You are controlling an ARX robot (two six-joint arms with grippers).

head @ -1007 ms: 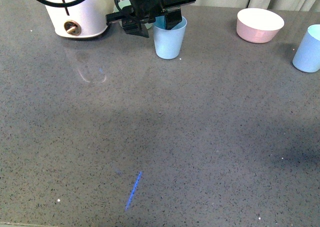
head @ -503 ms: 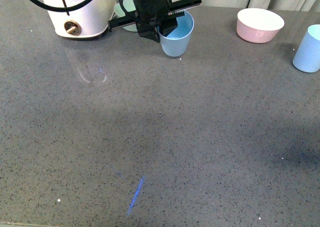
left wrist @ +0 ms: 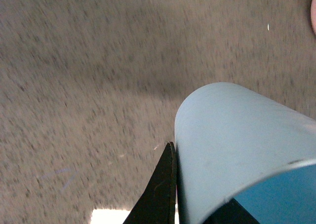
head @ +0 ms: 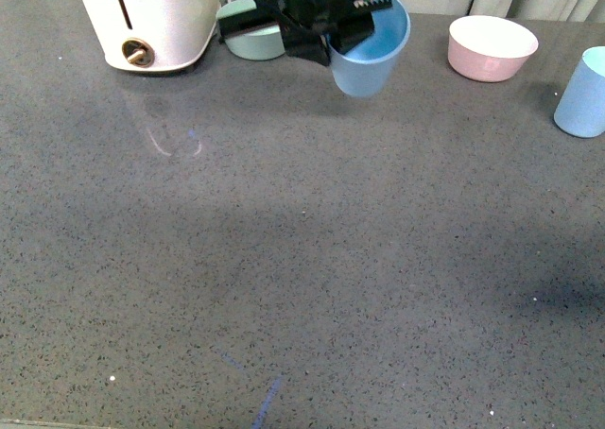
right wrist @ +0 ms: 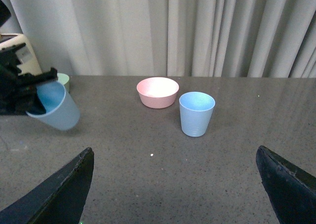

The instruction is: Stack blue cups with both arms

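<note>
At the far middle of the table [head: 302, 259], we clench our left gripper [head: 342, 25] on 1 blue cup [head: 371, 65], raised and tilted; our right gripper [right wrist: 173, 184] gapes empty. The other blue cup [head: 581, 94] stands far right, not yet stacked.

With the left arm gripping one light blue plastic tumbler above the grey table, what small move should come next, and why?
Probably carry the held light blue plastic tumbler rightward toward the second light blue tumbler, upright near the pink bowl. The left gripper clamps its rim, tilted and clear of the table; the right gripper is open and empty, the cups not yet stacked.
</note>
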